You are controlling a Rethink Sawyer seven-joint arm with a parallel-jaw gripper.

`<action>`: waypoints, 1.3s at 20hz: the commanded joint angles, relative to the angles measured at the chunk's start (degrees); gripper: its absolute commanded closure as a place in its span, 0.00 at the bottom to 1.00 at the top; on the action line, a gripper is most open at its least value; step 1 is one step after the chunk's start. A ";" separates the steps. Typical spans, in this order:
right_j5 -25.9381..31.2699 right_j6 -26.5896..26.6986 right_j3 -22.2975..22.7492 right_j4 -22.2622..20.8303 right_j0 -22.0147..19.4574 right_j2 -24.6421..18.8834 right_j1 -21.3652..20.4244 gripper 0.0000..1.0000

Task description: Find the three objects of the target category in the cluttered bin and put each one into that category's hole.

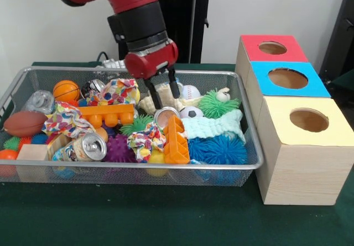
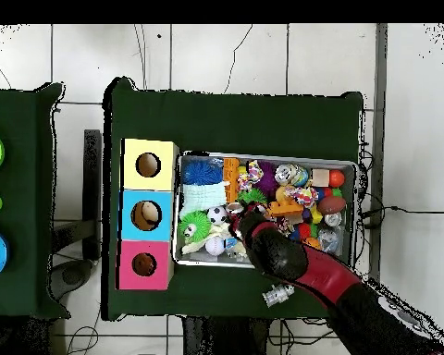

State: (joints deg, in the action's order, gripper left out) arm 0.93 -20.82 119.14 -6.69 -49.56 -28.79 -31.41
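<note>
A: Start at the left of the front view. What's in the bin (image 1: 33,73)?

B: It sits on the green worktop (image 1: 110,218), full of clutter. At the left end there's a brown toy football (image 1: 25,123), a small basketball (image 1: 66,90) behind it, and a tipped drink can (image 1: 87,147) nearer the front rim. A long orange block (image 1: 108,114) lies just right of those.

A: And the gripper?

B: The gripper (image 1: 164,93) hangs over the middle of the bin. Its two black fingers (image 1: 153,95) stand apart, pointing down, with nothing clamped between them. The tips are just above a pale cream toy (image 1: 166,99) near the back wall; I can't tell whether they touch it.

A: Any of the yellow animals?

B: One yellow shape (image 1: 156,157) peeks out low at the front, under a patterned cloth (image 1: 145,139) and beside an upright orange block (image 1: 176,142). Too buried to say which animal.

A: Further right?

B: A blue spiky ball (image 1: 218,150), a green spiky one (image 1: 215,104), then outside the bin the three boxes: yellow-topped (image 1: 304,141) nearest, blue-topped (image 1: 287,79), red-topped (image 1: 272,48), each with a round hole.
</note>
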 commanded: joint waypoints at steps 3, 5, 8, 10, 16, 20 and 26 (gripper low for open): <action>-0.58 -8.00 -7.82 -8.57 13.41 17.41 -5.76 0.00; -1.52 -8.90 -8.26 -9.55 14.93 19.12 -6.03 0.00; -3.12 -10.33 -10.00 -10.00 19.40 24.45 -5.24 0.00; -3.78 -10.87 -12.01 -9.96 24.46 30.72 -4.65 0.00; -5.42 -11.39 -11.77 -11.36 26.12 33.12 -6.11 0.00; -2.31 -12.38 -7.75 -11.84 17.64 22.85 -9.07 0.00; 5.79 -13.40 -9.20 -5.68 13.22 17.25 -5.82 0.00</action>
State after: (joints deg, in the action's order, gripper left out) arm -0.81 -20.83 114.85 -15.16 -31.31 -7.04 -39.19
